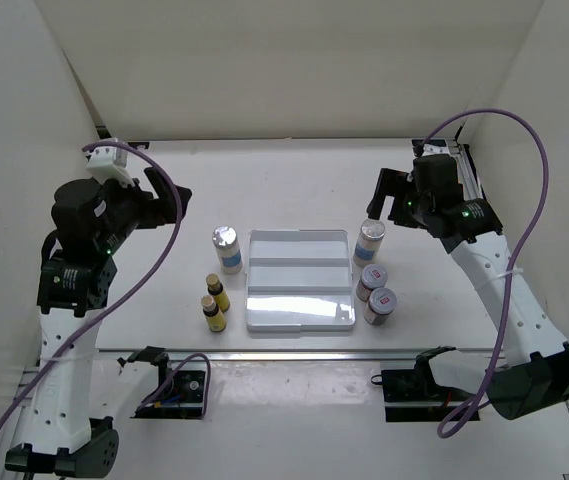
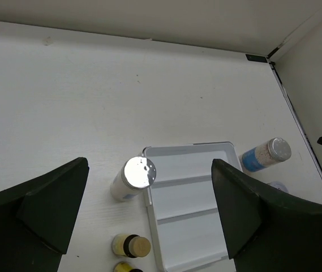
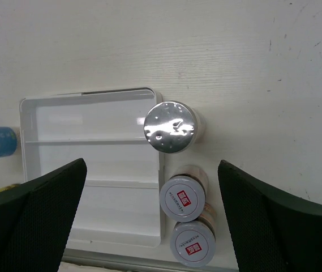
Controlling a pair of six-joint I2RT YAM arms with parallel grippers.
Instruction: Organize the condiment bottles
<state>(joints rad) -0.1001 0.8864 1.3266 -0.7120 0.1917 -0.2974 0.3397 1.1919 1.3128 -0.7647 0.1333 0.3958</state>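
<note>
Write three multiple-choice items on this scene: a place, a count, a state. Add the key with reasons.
1. The yellow bottles stand:
A. inside the white tray
B. on the left arm's side of it
C. on the right arm's side of it

2. The short red-white-labelled jars number:
A. one
B. two
C. four

3. The left hand is:
A. open and empty
B. shut on a jar
C. shut on a bottle

Key:
1 B, both stand outside the tray's left wall.
2 B, two sit by its right wall.
3 A, it stands wide open, gripping nothing.
</note>
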